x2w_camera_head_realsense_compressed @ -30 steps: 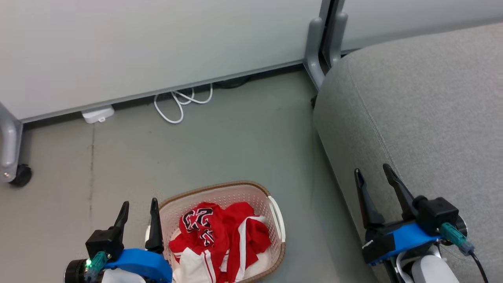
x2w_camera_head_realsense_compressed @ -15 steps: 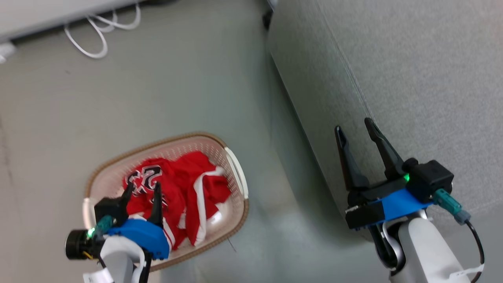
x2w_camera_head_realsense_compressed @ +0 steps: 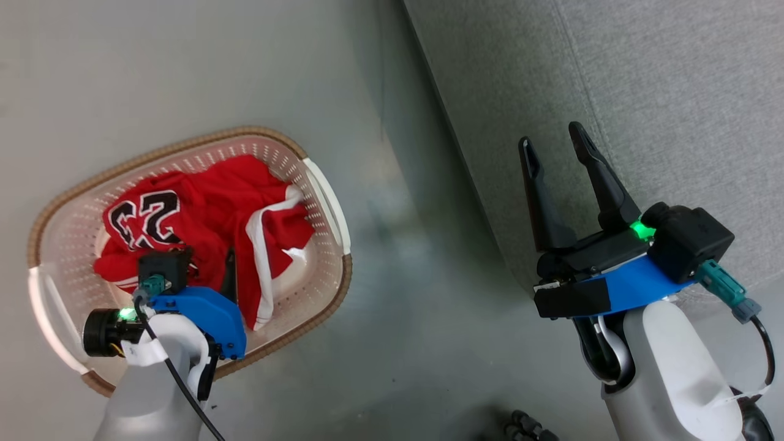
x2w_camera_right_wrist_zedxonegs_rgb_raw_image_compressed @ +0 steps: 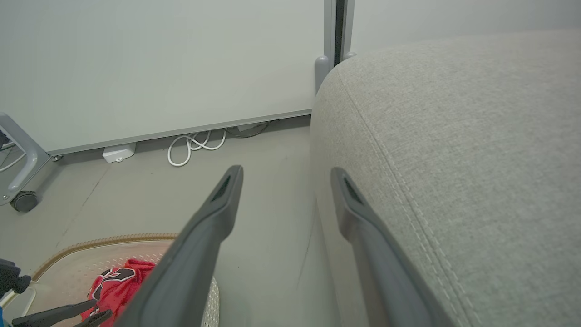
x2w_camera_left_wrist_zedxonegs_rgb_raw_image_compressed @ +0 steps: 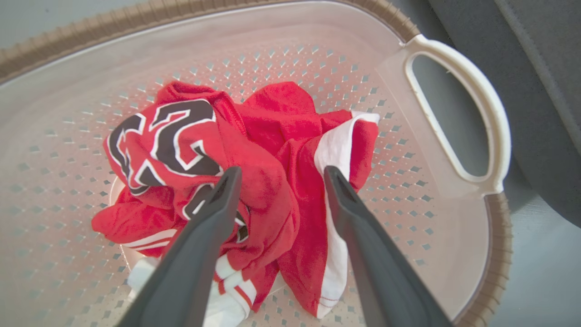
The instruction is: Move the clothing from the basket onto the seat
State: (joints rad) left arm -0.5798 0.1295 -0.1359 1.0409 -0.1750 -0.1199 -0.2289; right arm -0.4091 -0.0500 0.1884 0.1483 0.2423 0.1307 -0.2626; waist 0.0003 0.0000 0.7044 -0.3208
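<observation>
1. The clothing (x2w_camera_left_wrist_zedxonegs_rgb_raw_image_compressed: 272, 150) lies bunched in the basket (x2w_camera_left_wrist_zedxonegs_rgb_raw_image_compressed: 281, 41), which stands on the floor (x2w_camera_head_realsense_compressed: 398, 294) beside the seat (x2w_camera_head_realsense_compressed: 661, 73).
2. The left gripper (x2w_camera_left_wrist_zedxonegs_rgb_raw_image_compressed: 281, 171) hangs just above the red heap, jaws wide apart and empty.
3. The right gripper (x2w_camera_head_realsense_compressed: 551, 135) is open and empty too, at the seat's edge.
4. Step in hand: reaching for the first pick. Next, the left gripper probably needs to sink into the fabric and close on a thick fold.

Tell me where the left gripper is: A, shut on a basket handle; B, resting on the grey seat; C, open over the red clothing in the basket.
C: the left wrist view shows the left gripper open, its two fingers spread apart over the clothing inside the basket.
</observation>
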